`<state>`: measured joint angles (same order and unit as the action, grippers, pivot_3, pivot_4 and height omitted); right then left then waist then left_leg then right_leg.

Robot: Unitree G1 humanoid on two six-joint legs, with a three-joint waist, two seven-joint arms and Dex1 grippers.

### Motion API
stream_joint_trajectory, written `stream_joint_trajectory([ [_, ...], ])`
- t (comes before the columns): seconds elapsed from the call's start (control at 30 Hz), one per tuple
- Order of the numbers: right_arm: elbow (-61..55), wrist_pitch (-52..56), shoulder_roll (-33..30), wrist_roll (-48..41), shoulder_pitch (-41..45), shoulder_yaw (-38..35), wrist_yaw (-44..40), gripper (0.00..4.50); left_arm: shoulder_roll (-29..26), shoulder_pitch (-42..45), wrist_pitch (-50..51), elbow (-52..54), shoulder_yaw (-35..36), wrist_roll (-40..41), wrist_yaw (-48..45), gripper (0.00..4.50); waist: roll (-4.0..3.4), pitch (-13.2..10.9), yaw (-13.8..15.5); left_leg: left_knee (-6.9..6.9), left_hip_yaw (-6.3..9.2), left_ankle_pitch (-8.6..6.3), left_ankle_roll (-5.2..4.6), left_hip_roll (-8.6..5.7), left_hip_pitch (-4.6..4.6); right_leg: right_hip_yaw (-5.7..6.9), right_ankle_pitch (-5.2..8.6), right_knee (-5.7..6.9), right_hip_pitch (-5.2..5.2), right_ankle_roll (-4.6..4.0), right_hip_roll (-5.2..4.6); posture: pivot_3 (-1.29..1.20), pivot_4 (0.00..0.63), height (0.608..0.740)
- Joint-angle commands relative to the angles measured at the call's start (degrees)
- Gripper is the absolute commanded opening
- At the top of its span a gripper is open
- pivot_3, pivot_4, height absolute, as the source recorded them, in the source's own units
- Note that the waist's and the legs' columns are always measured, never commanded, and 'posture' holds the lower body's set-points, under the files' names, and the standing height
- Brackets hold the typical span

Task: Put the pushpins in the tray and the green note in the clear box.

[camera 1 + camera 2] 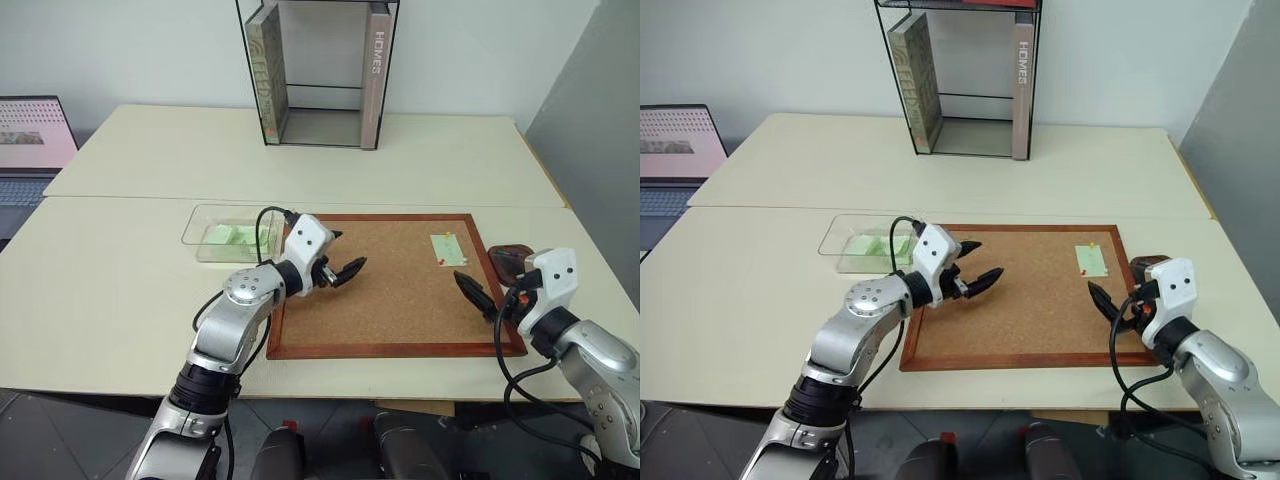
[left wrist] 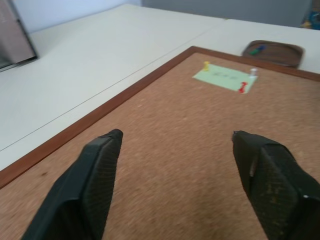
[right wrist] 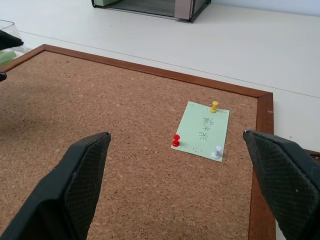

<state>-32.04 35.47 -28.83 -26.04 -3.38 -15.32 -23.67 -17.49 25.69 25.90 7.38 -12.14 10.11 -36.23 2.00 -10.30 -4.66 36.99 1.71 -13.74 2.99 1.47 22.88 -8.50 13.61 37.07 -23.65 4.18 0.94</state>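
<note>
You're looking at a cream table (image 1: pixel 120 290) against a white wall, with a cork board (image 1: pixel 400 290) lying in front of you. The green note (image 3: pixel 202 130) sits pinned near the board's far right corner by three pushpins (image 3: pixel 175 140), red, yellow and white. The tray (image 1: pixel 510 262) rests just off the board's right edge; the clear box (image 1: pixel 205 225) sits off its left edge with green slips inside. Your left gripper (image 1: pixel 338 268) hovers over the board's left part, fingers apart, empty. Your right gripper (image 1: pixel 478 295) spreads wide at the board's right edge, empty, aimed at the note.
</note>
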Motion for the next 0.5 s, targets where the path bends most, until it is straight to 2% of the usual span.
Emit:
stream_joint_trajectory([
  [0.03, -2.5, -1.2, 0.0, -0.2, -0.3, -0.1, 0.0, 4.50, 1.1, 2.2, -2.3, -0.1, -2.4, 0.5, -3.2, 2.82, 0.00, 0.0, 0.0, 0.00, 0.00, 0.00, 0.00, 0.00, 0.00, 0.00, 0.00, 0.00, 0.00, 0.00, 0.00, 0.00, 0.150, 0.740],
  [0.27, -2.8, -2.0, -0.3, 0.3, -0.7, 1.1, -0.5, 4.50, 2.6, 4.3, -5.6, -5.3, -4.7, -0.3, -6.7, 1.47, -0.01, 0.0, -0.1, 0.00, 0.00, 0.00, 0.00, 0.00, -0.01, 0.00, 0.02, 0.00, 0.00, -0.03, 0.00, 0.00, 0.150, 0.740],
  [0.47, -2.9, -0.8, -0.1, -0.7, 0.5, 3.0, -0.6, 4.50, 4.0, 5.8, -8.3, -9.5, -6.5, -2.0, -7.7, 0.02, 0.00, 0.0, 0.0, 0.01, 0.00, 0.00, 0.00, -0.02, 0.00, -0.02, 0.02, -0.03, 0.02, -0.03, 0.00, 0.00, 0.150, 0.740],
  [0.5, -2.7, -0.6, -0.1, -0.6, 1.1, 3.3, -0.4, 4.50, 4.3, 5.9, -8.8, -10.5, -6.8, -2.2, -8.0, 0.02, -0.01, 0.0, 0.0, 0.01, 0.00, 0.00, 0.00, -0.02, -0.01, -0.02, 0.02, -0.03, 0.02, -0.03, 0.00, 0.00, 0.150, 0.740],
])
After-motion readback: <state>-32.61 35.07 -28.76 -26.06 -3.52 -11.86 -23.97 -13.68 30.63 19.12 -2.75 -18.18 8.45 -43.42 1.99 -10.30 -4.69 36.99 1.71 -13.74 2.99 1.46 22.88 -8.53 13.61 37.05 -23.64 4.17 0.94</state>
